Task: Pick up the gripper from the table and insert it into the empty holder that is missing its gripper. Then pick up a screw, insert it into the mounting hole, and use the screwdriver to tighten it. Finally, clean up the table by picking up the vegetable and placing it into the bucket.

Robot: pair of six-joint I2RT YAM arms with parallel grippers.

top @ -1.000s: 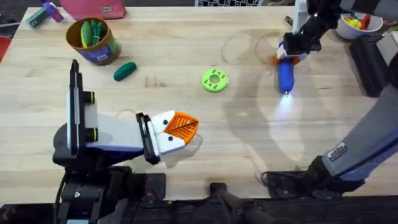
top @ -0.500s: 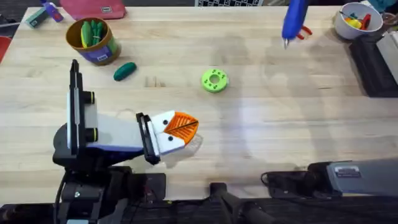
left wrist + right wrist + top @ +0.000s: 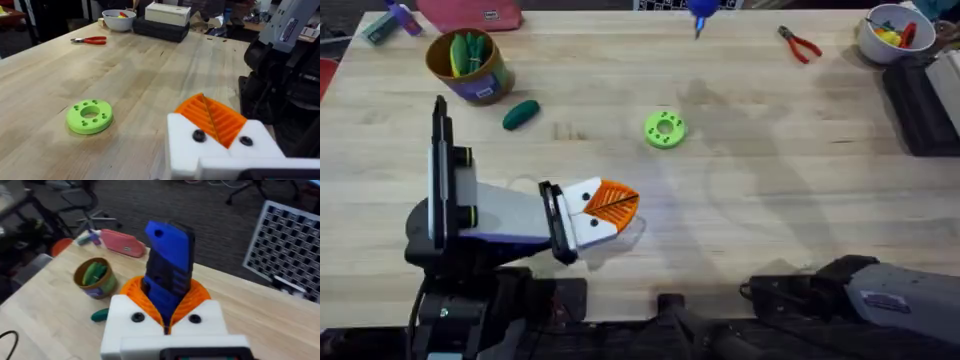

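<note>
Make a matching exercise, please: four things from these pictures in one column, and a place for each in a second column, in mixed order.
Things:
1. screwdriver
2. vegetable
3. red-handled pliers
4. green disc

Places:
A. mid-table, alone
B. on the table beside the bucket
C. between the right gripper fingers
D. far edge, near the white bowl

Pairs: 1-C, 2-B, 3-D, 4-A

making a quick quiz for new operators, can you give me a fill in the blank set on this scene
1. The right gripper is shut on the blue ____.
2. The dark green vegetable lies on the table beside the ____.
3. The red-handled pliers lie near the white ____.
4. The green disc lies flat on the ____.

Missing words: screwdriver; bucket; bowl; table
</note>
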